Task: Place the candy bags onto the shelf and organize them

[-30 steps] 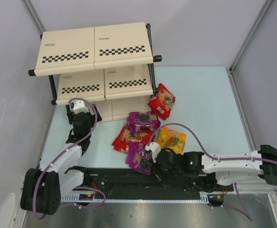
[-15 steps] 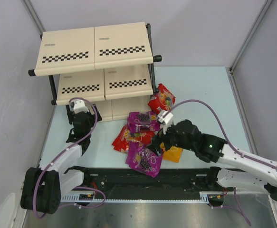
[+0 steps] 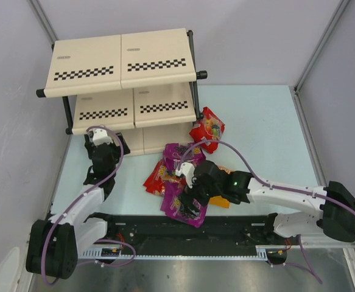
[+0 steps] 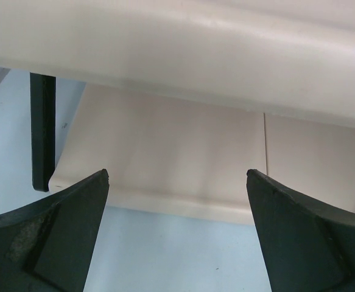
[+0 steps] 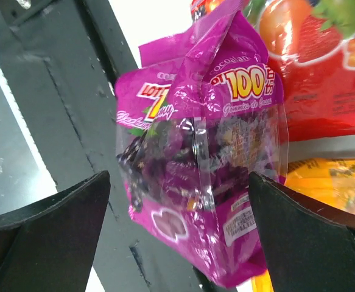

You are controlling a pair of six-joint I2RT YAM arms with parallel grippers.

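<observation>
- Pouches first: all five candy bags lie on the pale blue table [image 3: 262, 134], none on the shelf [image 3: 122, 58]; one red bag [image 3: 207, 129] sits by the shelf's right foot, well apart from the near edge; a magenta-purple bag [image 3: 183, 153], a second red bag [image 3: 158, 177] and the near purple bag [image 3: 178, 208] overlap in a loose pile; the orange-yellow bag [image 5: 323, 182] is mostly hidden under the right arm in the top view.
- Right gripper [image 5: 178, 176]: spread wide and empty, poised over the near purple bag [image 5: 201, 158], which lies between the two fingers and partly over the black rail [image 3: 147, 226] at the table's near edge; whether either finger touches the film I cannot tell.
- Left gripper [image 4: 177, 176]: also wide open, holding nothing, facing the bottom board [image 4: 165, 152] of the shelf at close range.
- Handling, as a judgement: the pouch looks light, soft and glossy, so likely slippery; its gummy filling shifts, and the film has puckered into a raised crease down the middle.
- Where to grip: across that crease or a flat sealed edge, pinching film more than candy; a hold on the bulging middle may slide off, and the red bag [image 5: 323, 79] touching it could drag along.
</observation>
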